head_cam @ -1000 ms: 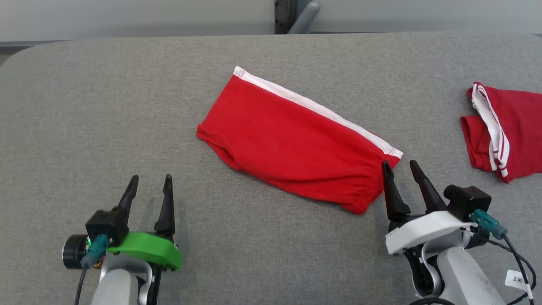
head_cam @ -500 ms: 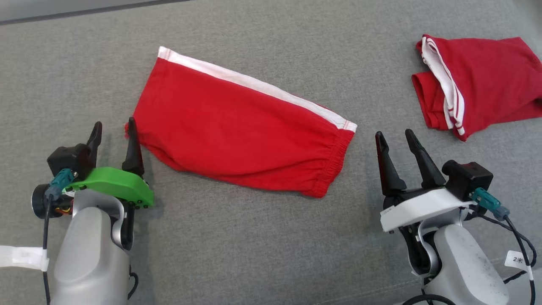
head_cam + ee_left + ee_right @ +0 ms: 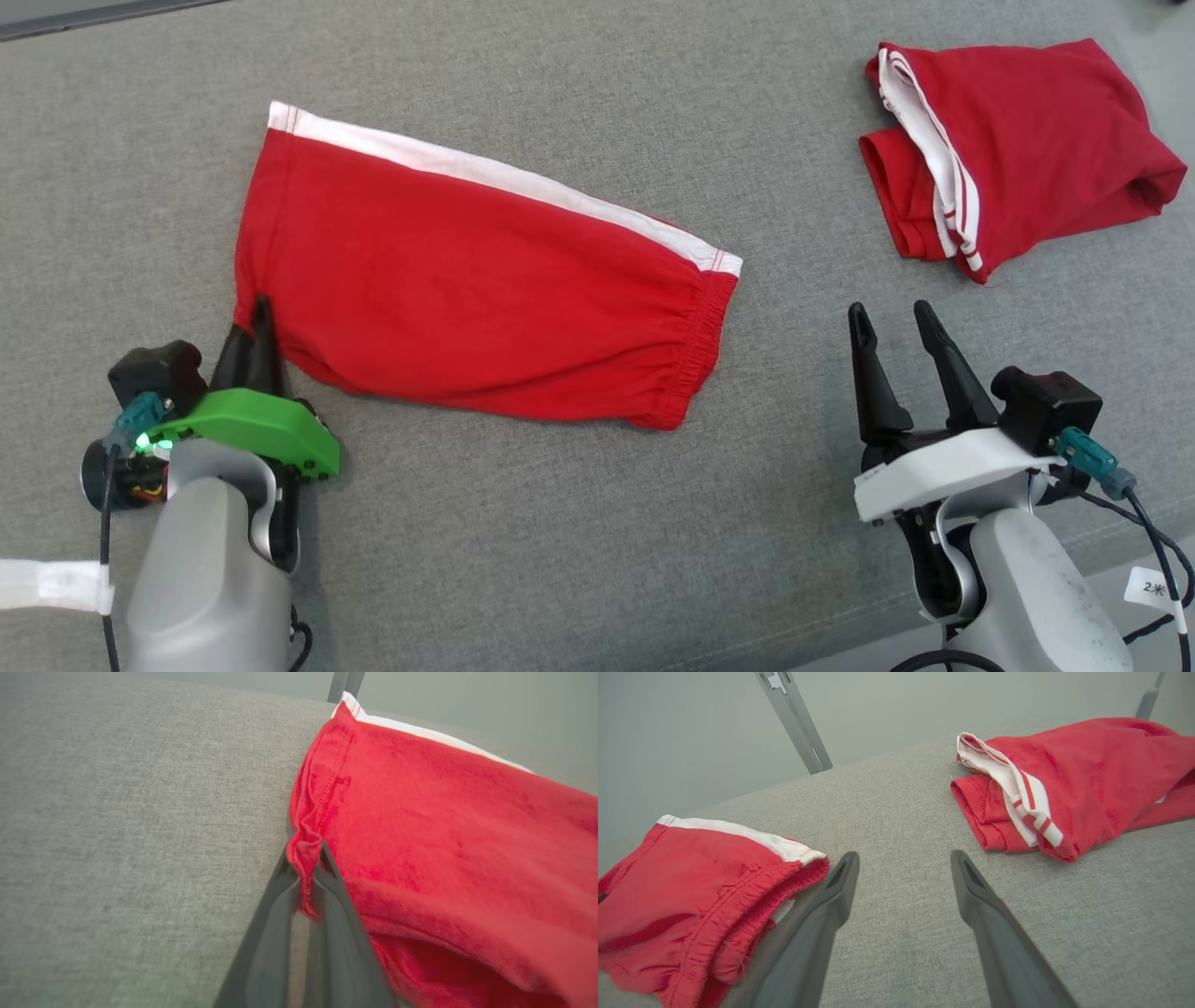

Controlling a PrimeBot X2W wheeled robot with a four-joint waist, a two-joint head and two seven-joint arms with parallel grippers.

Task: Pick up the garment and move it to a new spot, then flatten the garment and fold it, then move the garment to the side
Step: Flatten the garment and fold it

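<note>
The garment point(image 3: 467, 280) is a pair of red shorts with a white side stripe, lying folded flat and slanted across the grey padded table point(image 3: 560, 541). My left gripper point(image 3: 260, 313) is shut on the garment's near left corner; the left wrist view shows the red hem of the garment point(image 3: 444, 826) bunched between the tips of my left gripper point(image 3: 306, 851). My right gripper point(image 3: 889, 313) hangs open above the bare table, well right of the elastic waistband end. In the right wrist view the garment point(image 3: 691, 877) lies left of my right gripper point(image 3: 904, 858).
A second red garment point(image 3: 1018, 149) with white striped trim lies crumpled at the far right; the right wrist view has this second garment point(image 3: 1087, 774) ahead and to the right. Bare grey surface stretches along the near side and the left.
My left gripper moved up to the garment's near left corner and shut on the hem. The head camera shifted, so the whole scene slid. The right gripper stayed open.
</note>
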